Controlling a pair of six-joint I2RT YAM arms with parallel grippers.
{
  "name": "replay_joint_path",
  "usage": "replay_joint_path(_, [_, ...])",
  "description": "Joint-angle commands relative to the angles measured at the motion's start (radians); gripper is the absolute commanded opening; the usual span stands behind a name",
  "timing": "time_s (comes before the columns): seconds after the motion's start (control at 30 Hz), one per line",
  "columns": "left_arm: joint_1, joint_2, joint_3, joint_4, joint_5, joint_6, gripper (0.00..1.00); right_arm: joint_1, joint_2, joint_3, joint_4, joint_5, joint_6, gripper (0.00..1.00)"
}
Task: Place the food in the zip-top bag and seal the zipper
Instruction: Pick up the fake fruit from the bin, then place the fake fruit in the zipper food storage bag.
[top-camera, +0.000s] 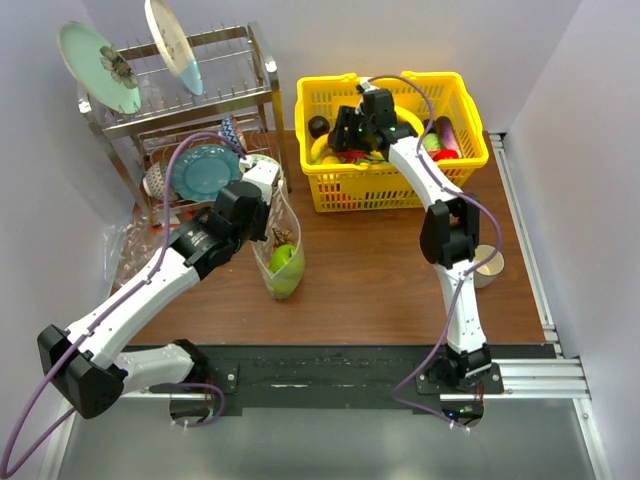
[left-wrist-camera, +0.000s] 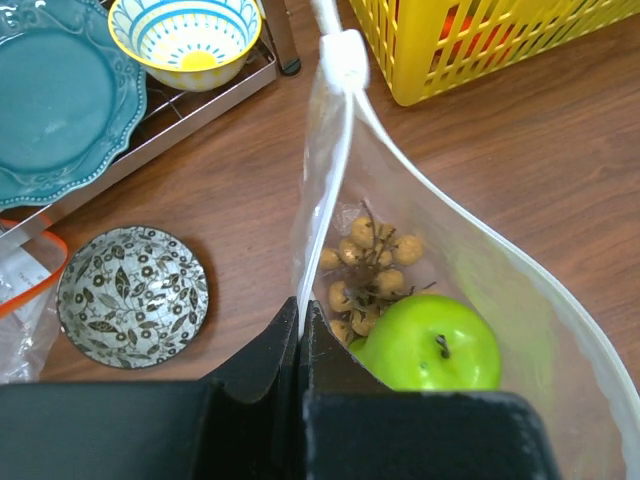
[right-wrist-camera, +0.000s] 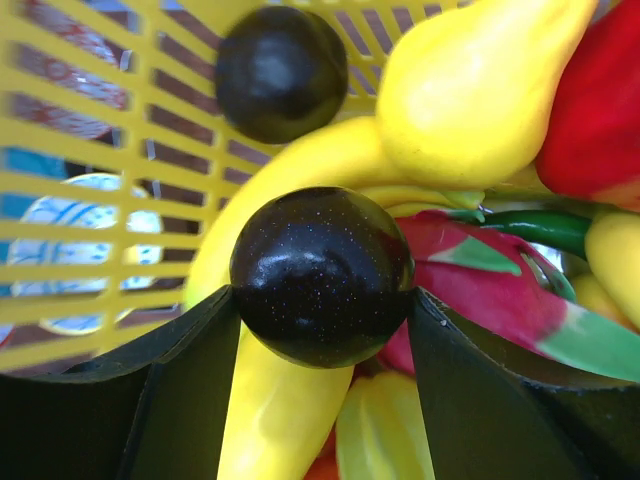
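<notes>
The clear zip-top bag (top-camera: 278, 245) stands open on the wooden table, holding a green apple (left-wrist-camera: 432, 343) and a cluster of small tan balls (left-wrist-camera: 368, 270). My left gripper (left-wrist-camera: 301, 315) is shut on the bag's mouth edge, pinching the zipper strip (left-wrist-camera: 335, 130). My right gripper (right-wrist-camera: 322, 290) is down inside the yellow basket (top-camera: 390, 188), with a finger pressed on each side of a glossy dark round fruit (right-wrist-camera: 320, 270). A second dark ball (right-wrist-camera: 282, 72) lies by the basket wall. Red fruit (right-wrist-camera: 600, 100) shows at the right edge.
The basket also holds a yellow pear shape (right-wrist-camera: 470, 90) and a banana (right-wrist-camera: 290, 400). A dish rack (top-camera: 190, 110) with plates stands at the back left. A patterned dish (left-wrist-camera: 132, 297) lies beside the bag, and a small cup (top-camera: 487, 265) sits right of the right arm.
</notes>
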Motion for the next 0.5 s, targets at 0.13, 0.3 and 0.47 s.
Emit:
replay_joint_path(0.13, [0.004, -0.06, -0.067, 0.154, 0.001, 0.035, 0.0, -0.003, -0.341, -0.156, 0.067, -0.036, -0.044, 0.58])
replay_joint_path(0.3, [0.002, -0.071, -0.08, 0.182, 0.003, 0.037, 0.0, 0.0, -0.534, -0.334, 0.12, -0.111, -0.015, 0.58])
replay_joint_path(0.47, [0.004, -0.054, -0.037, 0.143, 0.022, 0.018, 0.0, 0.045, -0.706, -0.566, 0.189, -0.194, 0.005, 0.58])
